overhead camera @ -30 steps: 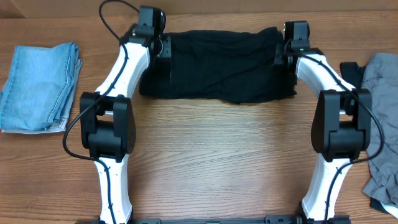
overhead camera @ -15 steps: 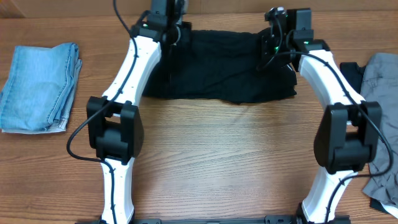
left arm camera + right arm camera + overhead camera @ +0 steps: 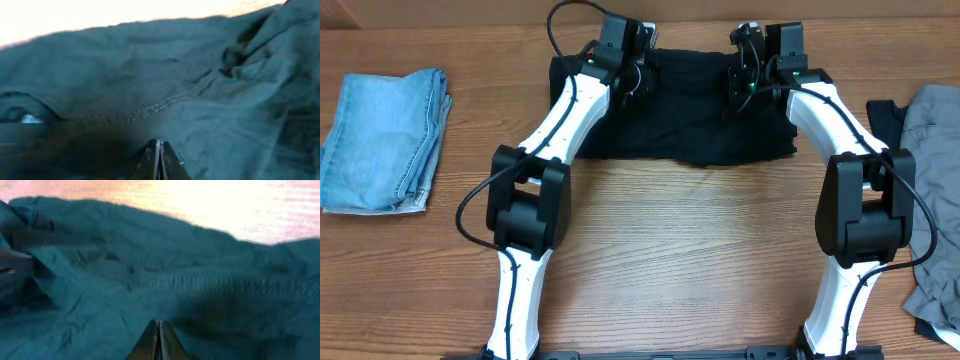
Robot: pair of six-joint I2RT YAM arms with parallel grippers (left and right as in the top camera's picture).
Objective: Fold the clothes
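The big black cloth shorts [image 3: 690,115] lay at the far side of the wooden table [image 3: 670,250]. The left gripper [image 3: 157,161] and right gripper [image 3: 157,341] were each shut in the air above them. A thin pinch could let the cloth slip and bunch.

Black garment [image 3: 690,105] lies rumpled; denim [image 3: 385,140] folded.

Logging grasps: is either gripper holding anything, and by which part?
No: left gripper and right gripper have jaws shut over the black garment, and no pinched fabric shows.
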